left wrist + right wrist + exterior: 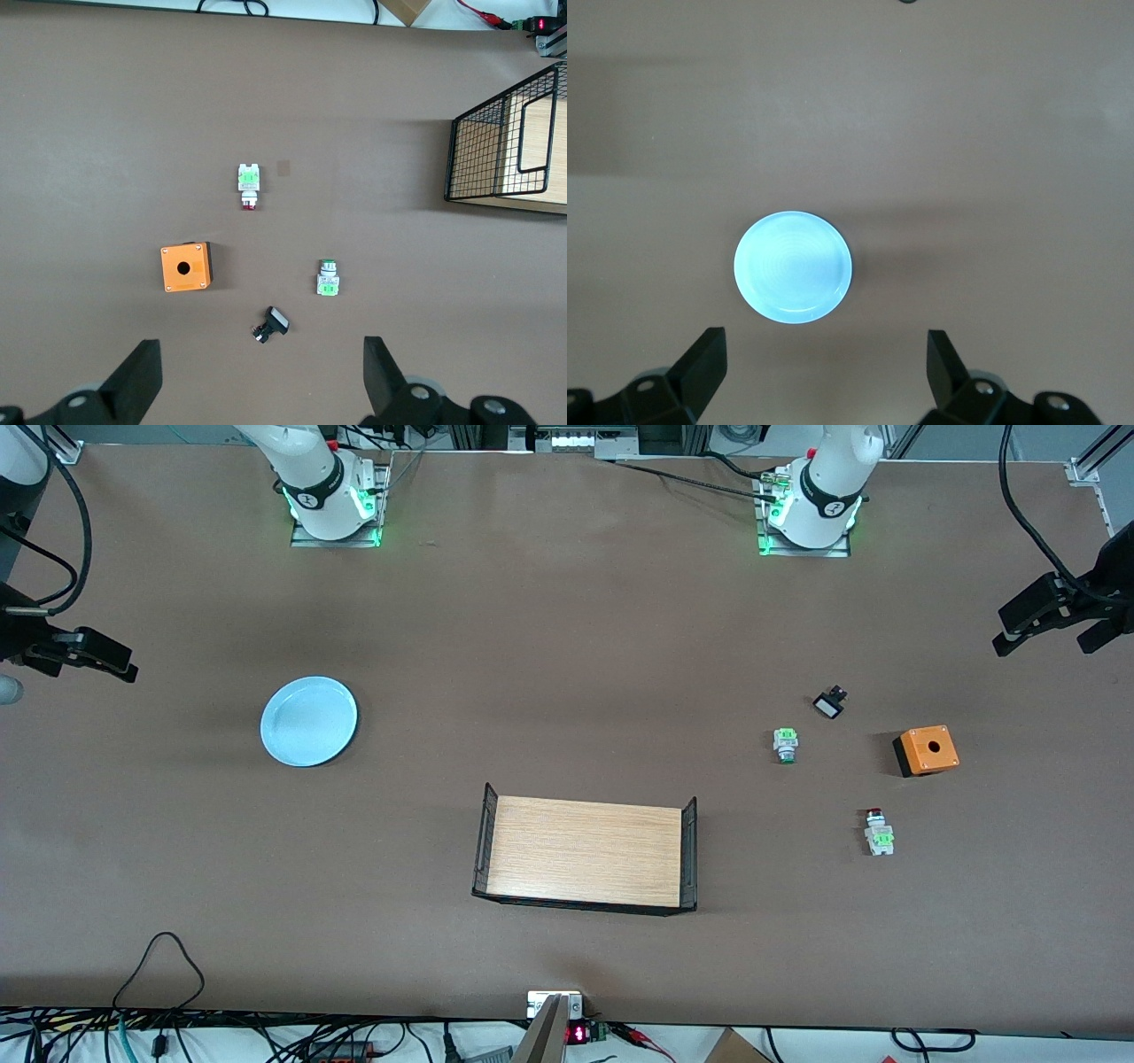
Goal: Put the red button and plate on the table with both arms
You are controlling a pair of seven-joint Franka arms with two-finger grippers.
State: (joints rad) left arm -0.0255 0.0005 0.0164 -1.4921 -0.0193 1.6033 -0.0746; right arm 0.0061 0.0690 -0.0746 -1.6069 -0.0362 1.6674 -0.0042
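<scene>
The red button (pixel 878 831) lies on its side on the brown table (pixel 567 646), toward the left arm's end; it also shows in the left wrist view (pixel 249 184). The light blue plate (pixel 309 721) sits flat on the table toward the right arm's end, and shows in the right wrist view (pixel 794 266). My left gripper (pixel 1045 638) is open and empty, high over the table's left-arm end (pixel 261 363). My right gripper (pixel 106 660) is open and empty, high over the table's right-arm end, with the plate below it (pixel 824 341).
A green-and-silver button (pixel 785 744), a small black switch (pixel 830 703) and an orange box with a hole (pixel 926 750) lie near the red button. A wooden tray with black wire ends (pixel 585 853) stands mid-table, nearer the front camera.
</scene>
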